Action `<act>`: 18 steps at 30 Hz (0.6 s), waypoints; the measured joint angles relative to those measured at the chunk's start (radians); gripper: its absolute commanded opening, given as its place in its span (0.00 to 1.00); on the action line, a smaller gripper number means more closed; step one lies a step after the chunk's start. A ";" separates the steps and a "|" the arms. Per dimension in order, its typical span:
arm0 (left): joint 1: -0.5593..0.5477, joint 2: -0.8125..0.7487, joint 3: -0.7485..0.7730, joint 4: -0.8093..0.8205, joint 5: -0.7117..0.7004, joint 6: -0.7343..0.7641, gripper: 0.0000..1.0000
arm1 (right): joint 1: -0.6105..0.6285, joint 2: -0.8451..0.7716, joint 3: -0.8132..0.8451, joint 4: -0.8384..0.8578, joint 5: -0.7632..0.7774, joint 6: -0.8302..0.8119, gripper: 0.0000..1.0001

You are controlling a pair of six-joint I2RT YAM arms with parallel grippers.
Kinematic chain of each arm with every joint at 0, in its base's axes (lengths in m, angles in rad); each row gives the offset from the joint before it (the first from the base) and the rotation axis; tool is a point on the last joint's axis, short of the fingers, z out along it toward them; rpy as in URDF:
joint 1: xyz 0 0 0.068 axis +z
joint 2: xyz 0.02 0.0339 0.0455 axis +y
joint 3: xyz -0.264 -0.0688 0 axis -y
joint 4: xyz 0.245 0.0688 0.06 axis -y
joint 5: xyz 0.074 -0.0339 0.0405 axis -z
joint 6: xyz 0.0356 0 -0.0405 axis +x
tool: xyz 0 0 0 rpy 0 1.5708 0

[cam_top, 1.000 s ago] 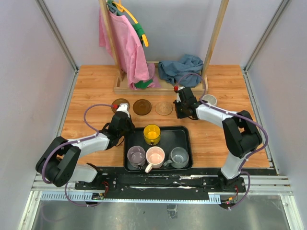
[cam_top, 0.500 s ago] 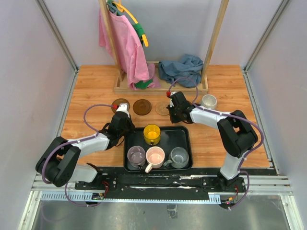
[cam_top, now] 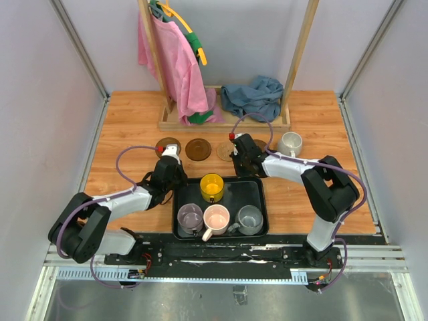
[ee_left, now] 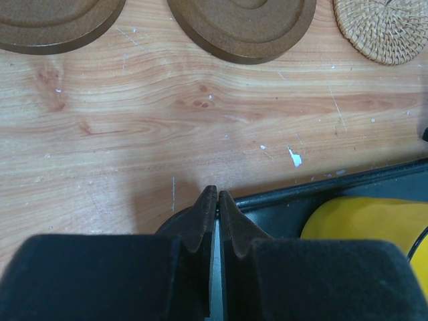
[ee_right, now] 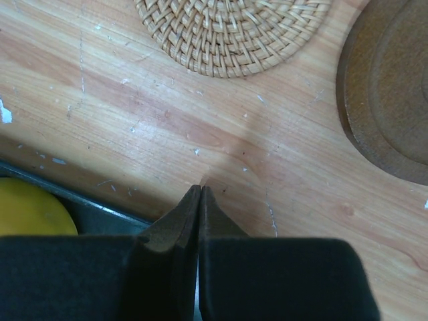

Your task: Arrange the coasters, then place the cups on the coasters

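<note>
**Cups sitting in tray, both grippers pinched together at its far rim**

Wooden table point(cam_top: 120, 127) is filling the view. At the back the clothes rack point(cam_top: 301, 53) is carrying a pink shirt point(cam_top: 177, 67), with a blue cloth point(cam_top: 251, 97) lying crumpled at its foot.

Down front, the black tray point(cam_top: 244, 192) is sitting between the two arms and holding four of the cups. The yellow cup point(cam_top: 212, 187) is standing toward its far-left corner. Along the near edge the purple cup point(cam_top: 190, 217), the pink cup point(cam_top: 217, 218) and the grey cup point(cam_top: 249, 218) are lining up left to right. The white cup point(cam_top: 291, 142) is standing out on the wood to the right, well apart from the tray.

Beyond the tray the coasters are lying flat in a row. The first dark brown coaster point(cam_top: 168, 145) is on the left and the second dark brown coaster point(cam_top: 198, 148) is just beside it. Next comes the woven tan coaster point(ee_right: 231, 33), and the right wrist view is showing a third dark brown coaster point(ee_right: 394, 87) just to its right.

Now the left gripper point(ee_left: 217, 194) is hovering at the tray's far-left corner, jaws pressed together with only a sliver between them and gripping nothing. The right gripper point(ee_right: 199, 190) is hanging over the wood just past the tray's far rim, near the woven tan coaster, its jaws fully closed and equally empty.
</note>
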 measured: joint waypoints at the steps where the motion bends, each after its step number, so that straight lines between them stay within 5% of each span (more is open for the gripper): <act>1: 0.000 -0.002 0.000 -0.002 0.000 0.000 0.09 | 0.000 -0.003 -0.002 -0.001 0.001 0.001 0.01; 18: 0.000 -0.012 -0.002 -0.016 0.000 0.000 0.09 | 0.026 -0.029 -0.028 0.018 0.045 0.034 0.01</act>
